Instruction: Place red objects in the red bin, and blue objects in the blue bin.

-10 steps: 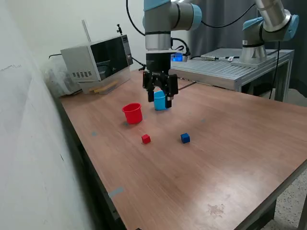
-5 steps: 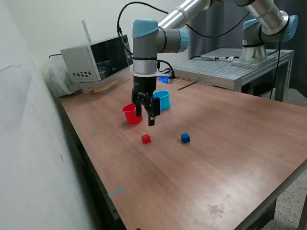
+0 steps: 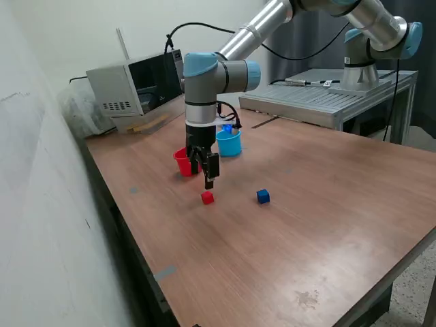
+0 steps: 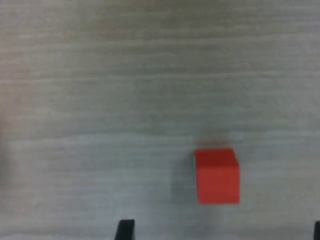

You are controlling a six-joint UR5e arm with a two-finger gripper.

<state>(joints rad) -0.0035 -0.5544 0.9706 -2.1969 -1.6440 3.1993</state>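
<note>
Still loose on the table: one red cube [image 3: 207,197] and one blue cube [image 3: 263,196]. Contents of red cup [image 3: 182,162] and light blue cup [image 3: 229,142] possibly hidden. Gripper [image 3: 206,174] spread wide, empty, above the red cube.

The arm [image 3: 225,65] is built of silver-grey tubes with light blue caps at its round joints. A black cable runs along it, looping above the wrist. Its tool [image 3: 204,167] is black, with two slim dark fingers [image 4: 125,229].
</note>
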